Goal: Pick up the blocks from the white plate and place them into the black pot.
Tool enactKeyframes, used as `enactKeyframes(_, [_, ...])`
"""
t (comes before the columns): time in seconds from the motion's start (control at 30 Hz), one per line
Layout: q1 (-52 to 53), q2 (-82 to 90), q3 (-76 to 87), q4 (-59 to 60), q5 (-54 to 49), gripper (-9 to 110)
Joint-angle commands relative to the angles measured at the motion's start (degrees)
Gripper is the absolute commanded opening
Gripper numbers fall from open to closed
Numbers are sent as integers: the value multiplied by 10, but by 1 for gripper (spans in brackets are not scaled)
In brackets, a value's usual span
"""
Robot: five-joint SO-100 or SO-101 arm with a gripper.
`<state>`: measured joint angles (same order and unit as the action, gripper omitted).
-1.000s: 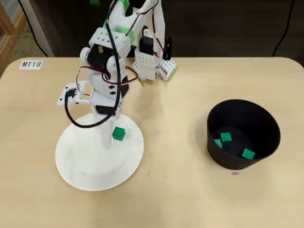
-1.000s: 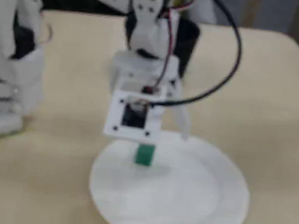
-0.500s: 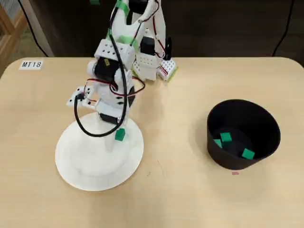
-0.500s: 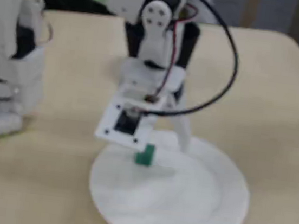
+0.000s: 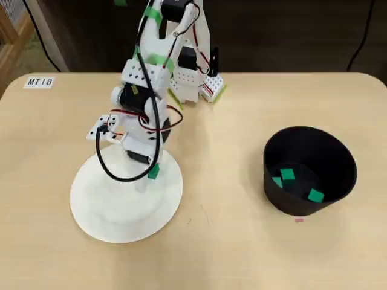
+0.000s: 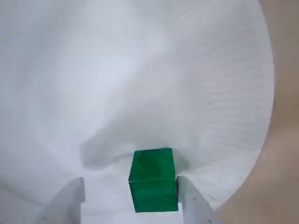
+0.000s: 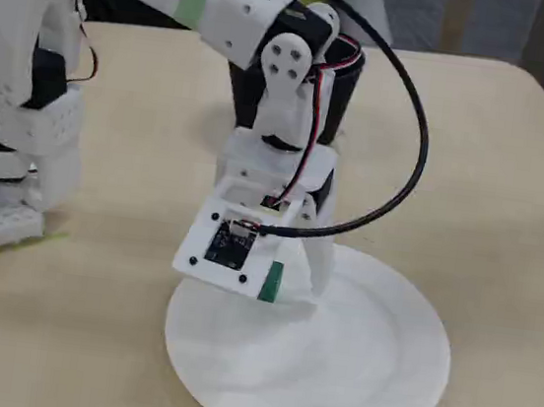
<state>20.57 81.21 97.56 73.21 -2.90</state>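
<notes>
One green block (image 6: 153, 179) lies on the white plate (image 6: 140, 70) between my gripper's (image 6: 131, 191) fingers. It touches the right-hand finger (image 6: 189, 200), and a gap separates it from the left-hand one, so the gripper is open. From overhead the block (image 5: 153, 172) peeks out beside the gripper (image 5: 145, 179) at the plate's (image 5: 115, 208) back right part. The fixed view shows the block (image 7: 269, 281) half hidden behind the wrist camera board. At the right of the overhead view stands the black pot (image 5: 275, 196), with three green blocks (image 5: 288, 175) inside.
The arm's base (image 5: 193, 81) sits at the table's back edge, and in the fixed view it is at the left (image 7: 9, 161). A black cable (image 5: 103, 163) loops out over the plate. A label reading MT18 (image 5: 40, 81) lies at the back left.
The gripper has come down lower over the plate and now straddles the green block. The block has stayed in place on the plate.
</notes>
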Motion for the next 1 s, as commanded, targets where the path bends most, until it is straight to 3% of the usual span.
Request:
enactKeyframes(0.0, [4, 4, 4, -22, 4, 27])
enactKeyframes(0.33, [-2, 11, 53, -112, 14, 21])
enactKeyframes(0.53, [-6, 15, 68, -163, 40, -2])
enactKeyframes(0.97, [-40, 192, 59, -279, 89, -2])
